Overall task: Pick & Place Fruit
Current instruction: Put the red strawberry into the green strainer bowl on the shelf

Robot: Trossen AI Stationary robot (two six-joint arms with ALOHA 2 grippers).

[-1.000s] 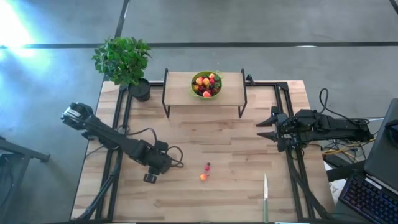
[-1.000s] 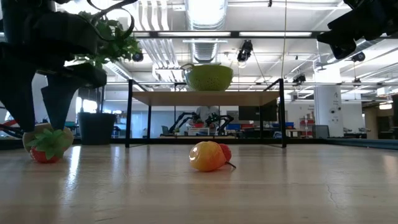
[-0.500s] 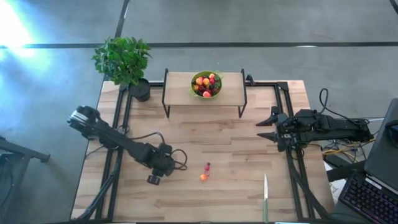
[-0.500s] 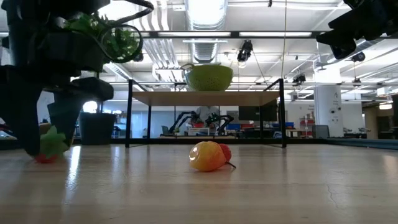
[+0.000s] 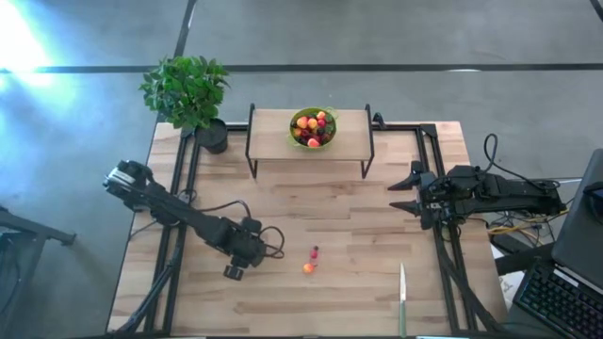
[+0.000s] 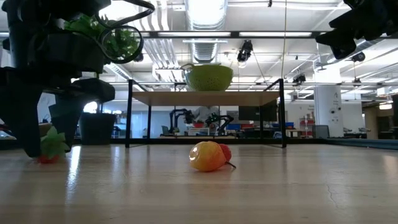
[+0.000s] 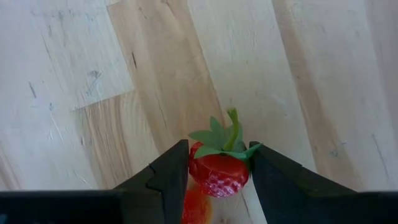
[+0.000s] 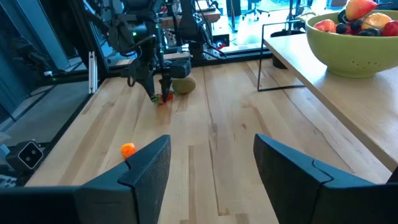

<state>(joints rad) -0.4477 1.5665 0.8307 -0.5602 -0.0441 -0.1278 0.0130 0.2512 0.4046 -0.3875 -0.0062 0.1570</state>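
My left gripper point(image 5: 233, 271) stands over the near-left part of the table, pointing down, shut on a red toy strawberry point(image 7: 217, 172) with green leaves that sits on the wood point(image 6: 50, 149). A brown kiwi point(image 8: 185, 84) lies just behind that gripper. An orange-yellow fruit point(image 5: 307, 268) and a small red one point(image 5: 315, 252) rest on the table to its right. More fruit fills the lime-green bowl point(image 5: 313, 126) on the raised shelf. My right gripper point(image 5: 400, 193) waits open above the table's right side. My left gripper pinches the strawberry by its red body point(image 7: 214, 180), one finger point(image 7: 171, 177) on each side. The fingers come from above, pointing down. The leafy top points past the fingertips. In the low view the berry's underside rests on the table.
A slim green-handled knife point(image 5: 402, 297) lies at the near edge, right of centre. A potted plant point(image 5: 186, 89) stands at the far-left corner. The black-legged shelf point(image 5: 309, 137) spans the far middle. Bare wood lies between the two arms.
My left gripper has shifted slightly toward the table's right and come down, so its fingers now reach the table on both sides of the strawberry. The berry is now partly hidden behind one finger in the low view. For the last half second nothing has moved.
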